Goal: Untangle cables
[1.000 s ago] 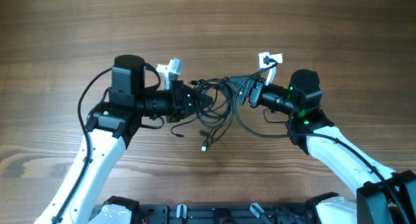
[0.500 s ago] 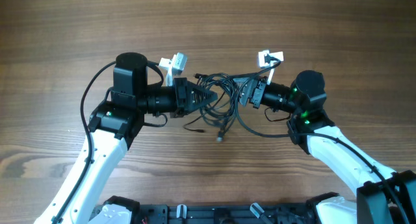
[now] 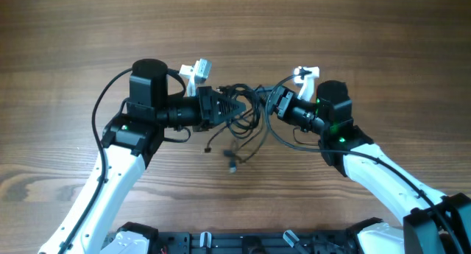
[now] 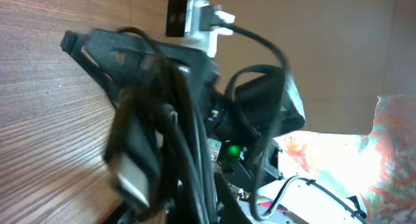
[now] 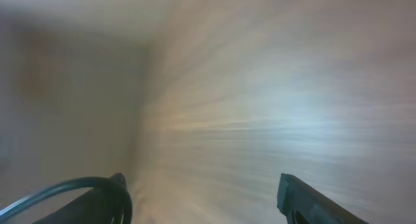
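My left arm (image 3: 110, 177) and right arm (image 3: 383, 177): white shells, black joint housings, little green LEDs (image 3: 340, 140), thick black cable (image 3: 94, 118) looping off.

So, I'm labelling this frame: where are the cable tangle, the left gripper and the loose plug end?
cable tangle (image 3: 252, 115), overhead view, on the knotted middle.
left gripper (image 3: 238, 107), overhead view, between its fingertips.
loose plug end (image 3: 232, 166), overhead view, on its pale tip.

My cables (image 3: 246, 115) are thin black cords knotted into one loose tangle, bunched at the tip of my left hand (image 3: 237, 108). Loops sag out of it, and one silver-tipped plug end (image 3: 232, 166) trails lowest, blurred.
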You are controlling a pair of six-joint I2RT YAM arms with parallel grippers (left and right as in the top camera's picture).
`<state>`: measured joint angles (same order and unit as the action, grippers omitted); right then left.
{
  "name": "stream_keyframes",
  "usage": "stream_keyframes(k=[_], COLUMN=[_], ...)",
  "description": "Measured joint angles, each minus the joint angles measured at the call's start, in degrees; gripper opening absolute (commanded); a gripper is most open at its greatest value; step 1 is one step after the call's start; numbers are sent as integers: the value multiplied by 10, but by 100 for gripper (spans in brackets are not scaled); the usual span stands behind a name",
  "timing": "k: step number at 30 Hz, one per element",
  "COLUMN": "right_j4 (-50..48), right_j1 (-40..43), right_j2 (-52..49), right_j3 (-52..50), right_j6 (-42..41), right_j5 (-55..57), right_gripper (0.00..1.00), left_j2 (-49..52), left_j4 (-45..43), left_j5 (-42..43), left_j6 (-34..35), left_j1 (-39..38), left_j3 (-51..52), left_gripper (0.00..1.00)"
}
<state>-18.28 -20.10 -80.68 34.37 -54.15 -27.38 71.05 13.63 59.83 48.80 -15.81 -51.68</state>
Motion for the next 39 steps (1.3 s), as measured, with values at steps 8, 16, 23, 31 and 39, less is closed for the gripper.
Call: stream_keyframes(k=[8, 16, 23, 31, 39], right_j4=[153, 135, 56, -157, -158], right_j1=[139, 194, 193, 193, 193], right_j2=[0, 0, 0, -1, -1], right_j3=[0, -1, -3, -5, -5], right_j6=[68, 218, 370, 332, 319], right_j5=[143, -6, -340, -517, -522], right_gripper=[86, 100, 100, 96, 95], left_j2=[2, 2, 2, 2, 2], left_j4=[-34, -35, 14, 74, 31], left_j5=[17, 0, -15, -21, 7], left_j6=[0, -29, -183, -377, -410], left_j1=[-3, 13, 13, 13, 13], left_j3=[0, 0, 0, 0, 0], left_gripper=[4, 4, 4, 4, 4])
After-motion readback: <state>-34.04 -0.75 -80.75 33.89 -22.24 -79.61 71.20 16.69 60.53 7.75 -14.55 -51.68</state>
